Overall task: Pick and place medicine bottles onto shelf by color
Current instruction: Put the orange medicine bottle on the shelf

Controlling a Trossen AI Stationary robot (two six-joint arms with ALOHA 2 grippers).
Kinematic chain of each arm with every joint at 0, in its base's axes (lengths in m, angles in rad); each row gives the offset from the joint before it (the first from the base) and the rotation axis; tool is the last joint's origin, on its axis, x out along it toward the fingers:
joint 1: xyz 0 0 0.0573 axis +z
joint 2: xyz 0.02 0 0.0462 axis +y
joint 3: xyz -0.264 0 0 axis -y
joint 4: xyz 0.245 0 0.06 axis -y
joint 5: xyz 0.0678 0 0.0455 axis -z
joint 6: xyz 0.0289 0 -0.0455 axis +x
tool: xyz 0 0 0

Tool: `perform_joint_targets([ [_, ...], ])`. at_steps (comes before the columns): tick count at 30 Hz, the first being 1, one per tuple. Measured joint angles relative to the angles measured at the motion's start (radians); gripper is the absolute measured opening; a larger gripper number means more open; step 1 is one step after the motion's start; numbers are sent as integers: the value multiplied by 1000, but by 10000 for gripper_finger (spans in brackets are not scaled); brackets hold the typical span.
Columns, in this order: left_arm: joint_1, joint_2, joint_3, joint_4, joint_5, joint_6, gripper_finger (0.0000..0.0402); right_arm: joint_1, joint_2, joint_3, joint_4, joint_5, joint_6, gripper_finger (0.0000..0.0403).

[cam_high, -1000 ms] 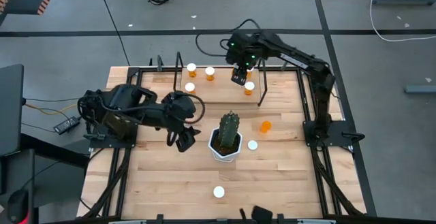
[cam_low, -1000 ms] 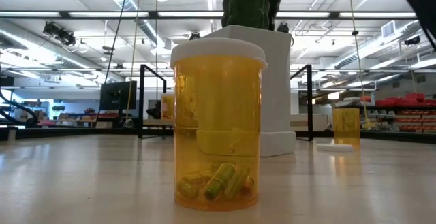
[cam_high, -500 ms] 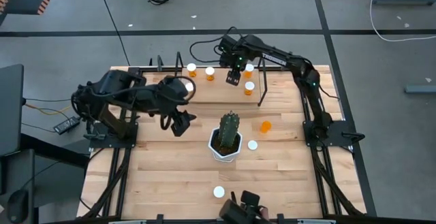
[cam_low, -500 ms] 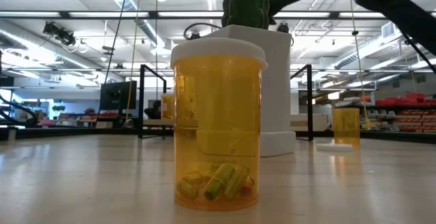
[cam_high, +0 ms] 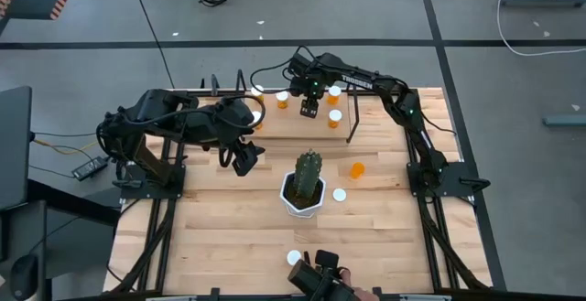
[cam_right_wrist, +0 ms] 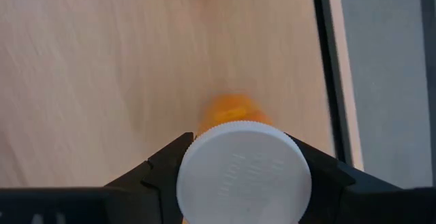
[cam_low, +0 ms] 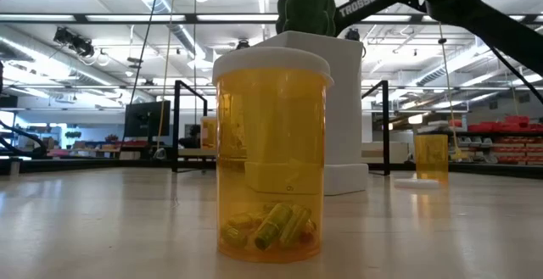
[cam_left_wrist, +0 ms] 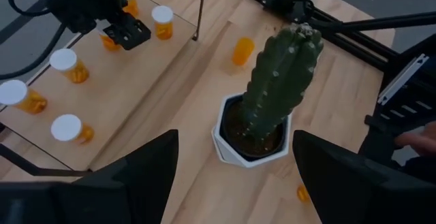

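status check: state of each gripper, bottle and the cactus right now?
right gripper: shut on capped bottle, over the shelf
left gripper: open, empty
held bottle: capped, upright
shelf bottles: upright, capped
front bottle: upright, capped, pills inside
uncapped bottle: cap apart on table
cactus: upright in pot

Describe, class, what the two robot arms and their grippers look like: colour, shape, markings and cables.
Both arms are dark, jointed and slim. The right arm carries white "TROSSEN" lettering and a small green light by its wrist. Black cables loop beside the left arm. The left gripper and right gripper each end in two blocky black fingers.
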Motion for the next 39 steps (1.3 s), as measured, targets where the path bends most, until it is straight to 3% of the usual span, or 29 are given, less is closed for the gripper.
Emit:
perform_joint_targets([
  [39,-11,-2,0,-1,16,-8,293,-24,3,-29,49,-5,-57,209],
])
